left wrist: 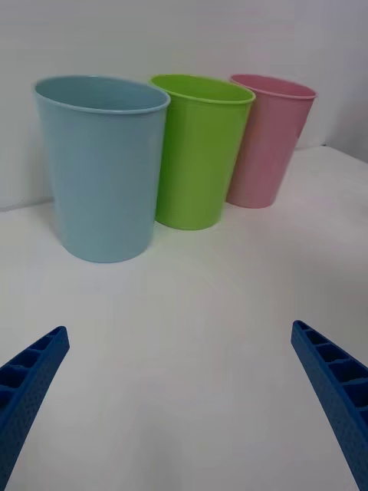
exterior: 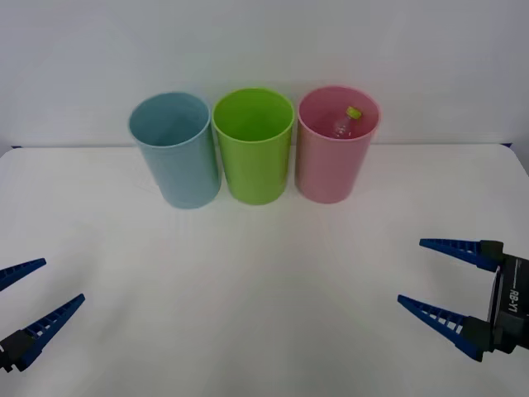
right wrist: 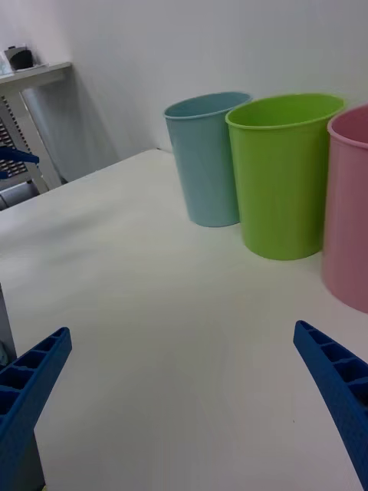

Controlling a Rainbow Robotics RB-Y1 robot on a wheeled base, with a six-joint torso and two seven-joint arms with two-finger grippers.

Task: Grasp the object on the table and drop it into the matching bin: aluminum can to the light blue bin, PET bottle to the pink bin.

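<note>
1. A wide white table (exterior: 264,289) is seen from above, with three tall plastic bins set in a row near its far edge, in front of a plain white wall.
2. The light blue bin (exterior: 175,149) is placed at the left end of the row, a green bin (exterior: 254,145) in the middle and the pink bin (exterior: 336,145) at the right end. The blue and green bins look to be touching; whether the green and pink ones touch cannot be told.
3. The PET bottle (exterior: 344,124) is found inside the pink bin, lying tilted against the far inner wall, with its yellow-green cap (exterior: 354,112) uppermost, just below the rim.
4. The right pincer (exterior: 423,273) is held well above the table near its right edge, well apart from the bins, with its blue ribbed fingers spread wide and nothing between them.
5. The left pincer (exterior: 45,285) is held well above the table near its left edge, likewise well apart from the bins, its blue fingers parted and holding nothing.
</note>
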